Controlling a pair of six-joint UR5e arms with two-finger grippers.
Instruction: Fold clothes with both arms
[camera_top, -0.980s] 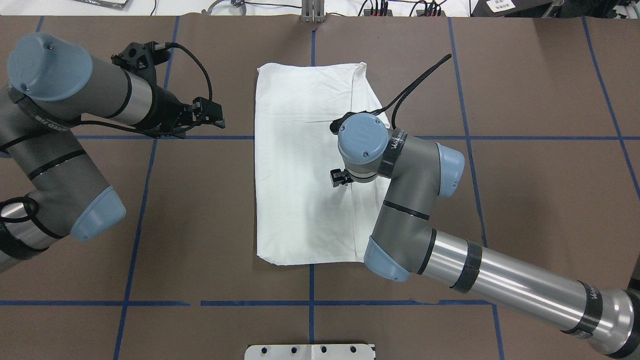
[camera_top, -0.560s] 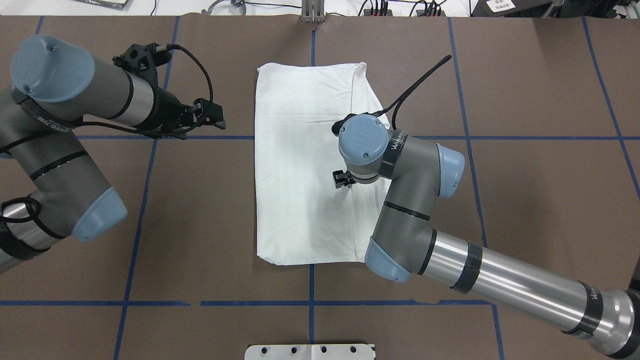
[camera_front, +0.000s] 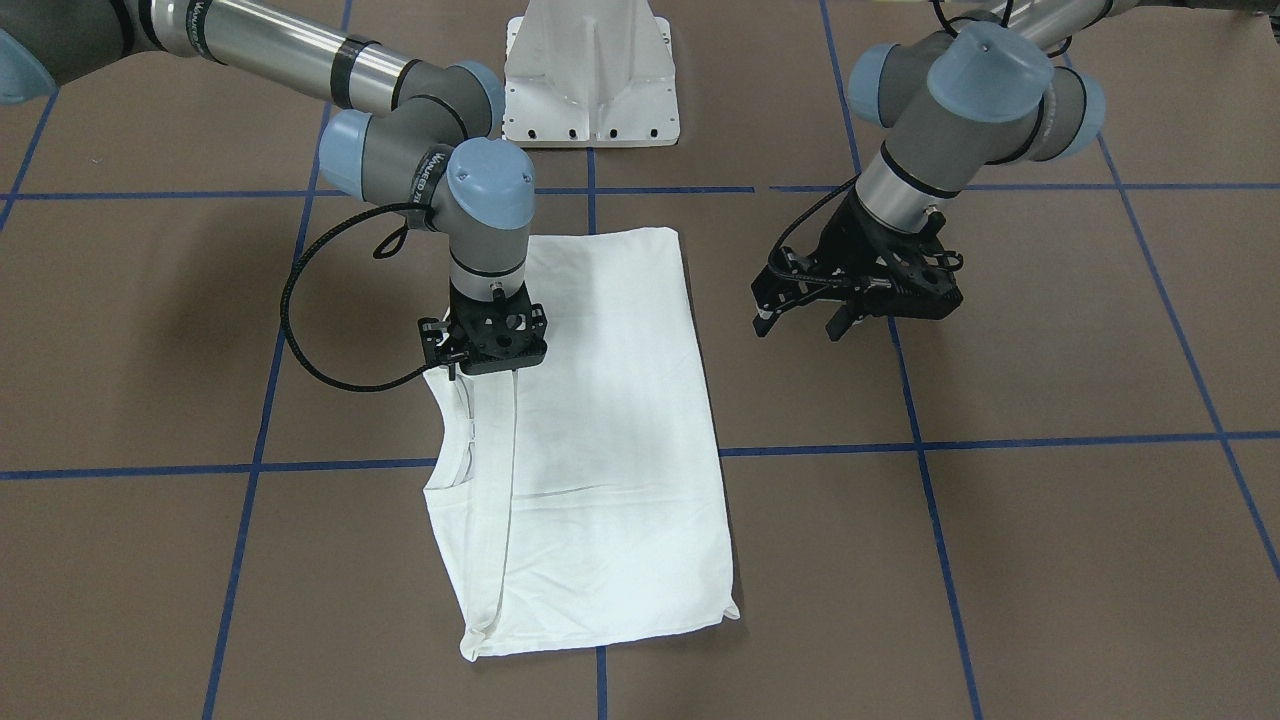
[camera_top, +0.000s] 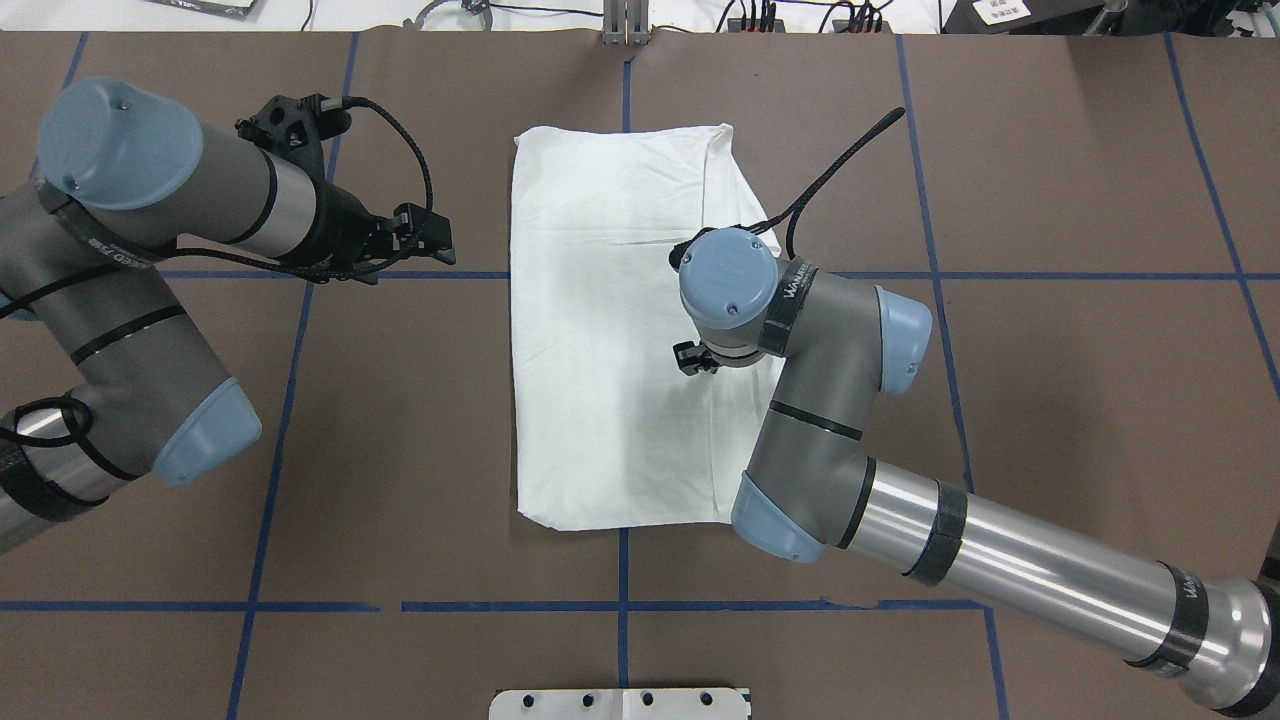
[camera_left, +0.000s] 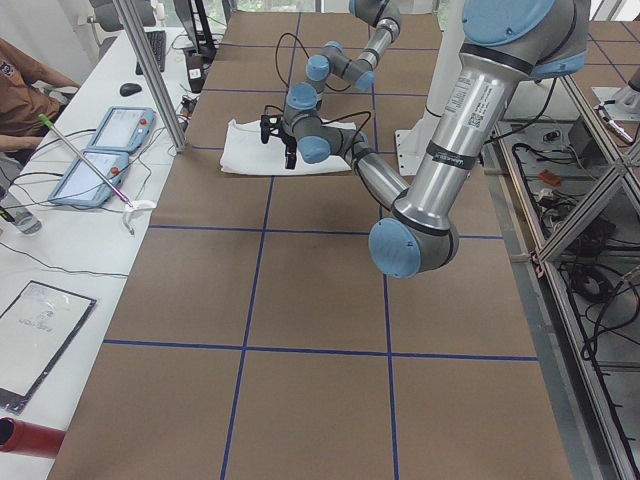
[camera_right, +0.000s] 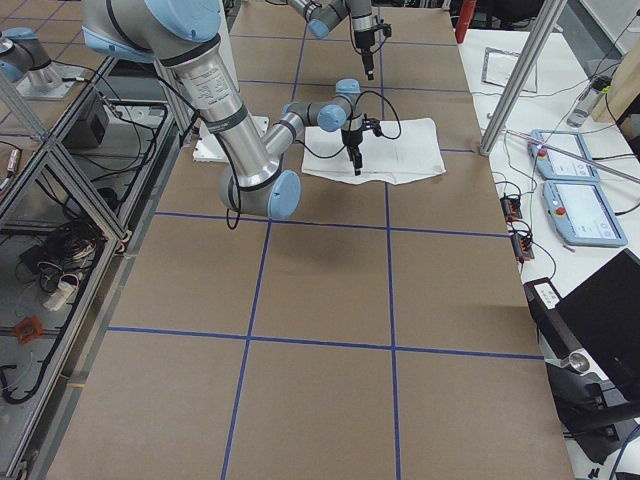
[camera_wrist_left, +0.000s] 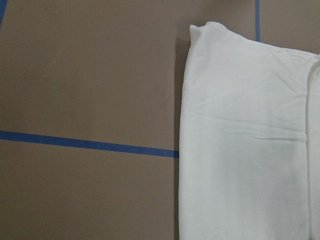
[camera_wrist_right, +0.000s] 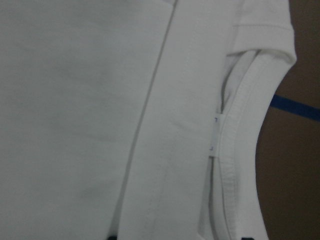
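Note:
The white T-shirt (camera_top: 610, 330) lies folded into a long narrow rectangle on the brown table, plain side up, with no print showing. Its ribbed collar (camera_wrist_right: 240, 150) and small neck label (camera_wrist_right: 215, 135) sit at the edge on my right arm's side. It also shows in the front view (camera_front: 600, 430) and the left wrist view (camera_wrist_left: 240, 150). My right gripper (camera_front: 483, 365) points straight down, close over the shirt beside the collar, jaws apart and holding nothing. My left gripper (camera_front: 800, 325) is open and empty above bare table, clear of the shirt's other long edge (camera_top: 440, 240).
The white pedestal base (camera_front: 590, 70) stands at the robot's edge of the table. Blue tape lines (camera_top: 300, 275) grid the brown surface. Beyond the table's far edge is a bench with tablets (camera_left: 100, 150), cables and a seated operator (camera_left: 20, 80).
My right gripper has drifted slightly toward the collar side of the shirt. My left arm has barely moved. The shirt has not moved.

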